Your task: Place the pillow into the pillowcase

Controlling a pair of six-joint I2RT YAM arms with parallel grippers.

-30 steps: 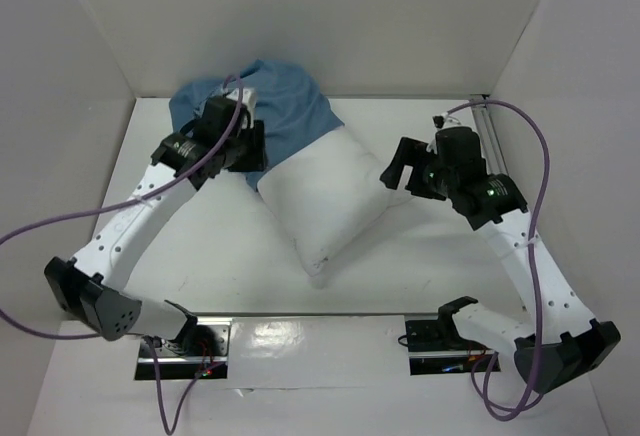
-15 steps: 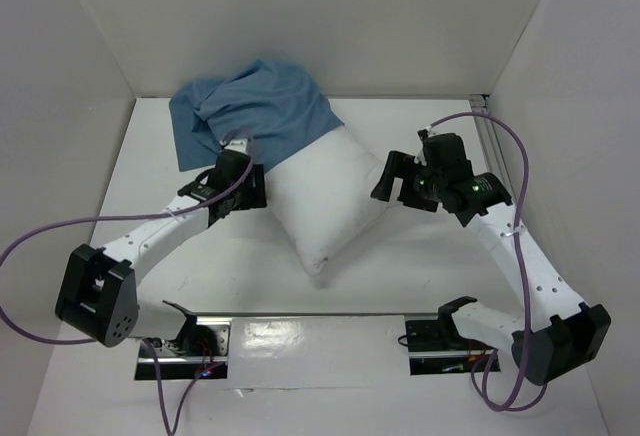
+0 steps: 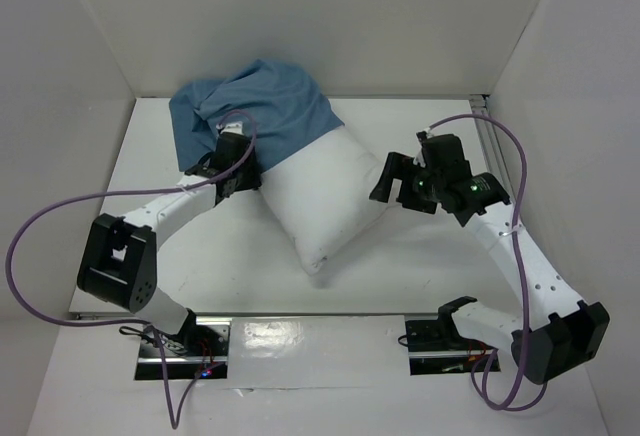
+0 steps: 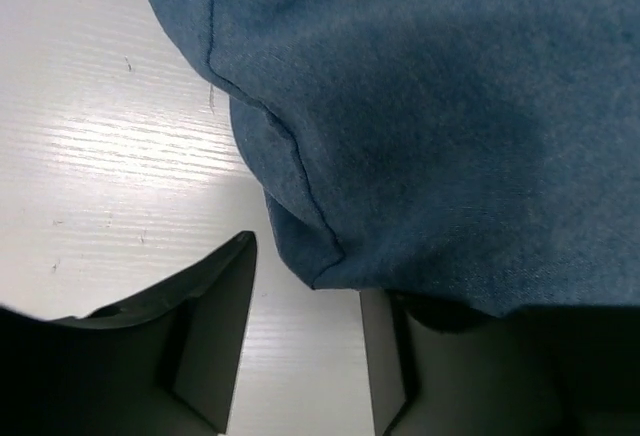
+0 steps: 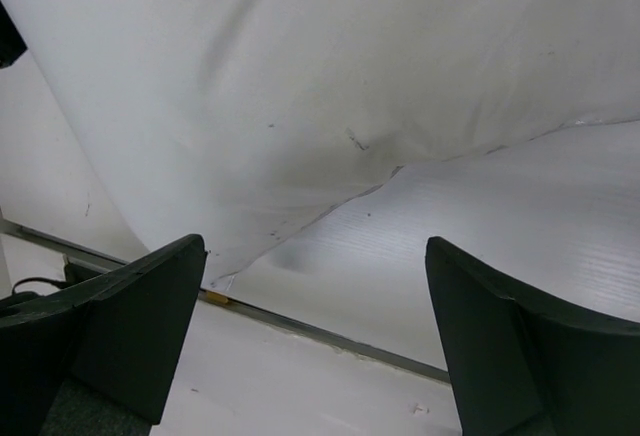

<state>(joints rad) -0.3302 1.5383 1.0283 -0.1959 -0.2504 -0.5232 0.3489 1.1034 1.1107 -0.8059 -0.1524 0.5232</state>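
The white pillow (image 3: 325, 196) lies slantwise in the middle of the table, its far end tucked into the wrinkled blue pillowcase (image 3: 262, 106) at the back left. My left gripper (image 3: 245, 174) sits low at the pillowcase's lower edge, beside the pillow's left side. In the left wrist view the pillowcase (image 4: 430, 126) fills the top and its hemmed corner hangs over my right finger; my left gripper (image 4: 305, 301) stands open with bare table between the fingers. My right gripper (image 3: 386, 184) is wide open just off the pillow's right side. The right wrist view shows the pillow (image 5: 300, 76) ahead of the right gripper (image 5: 315, 246).
White walls box in the table on the left, back and right. A metal rail (image 3: 492, 126) runs along the right rear corner. A shiny strip (image 3: 320, 328) crosses the front by the arm bases. Purple cables (image 3: 60, 211) loop off both arms.
My left arm pulled off the pillowcase's top, dropped toward me, then edged back to the pillowcase's lower edge. My right gripper shifted slightly left toward the pillow and has held still since.
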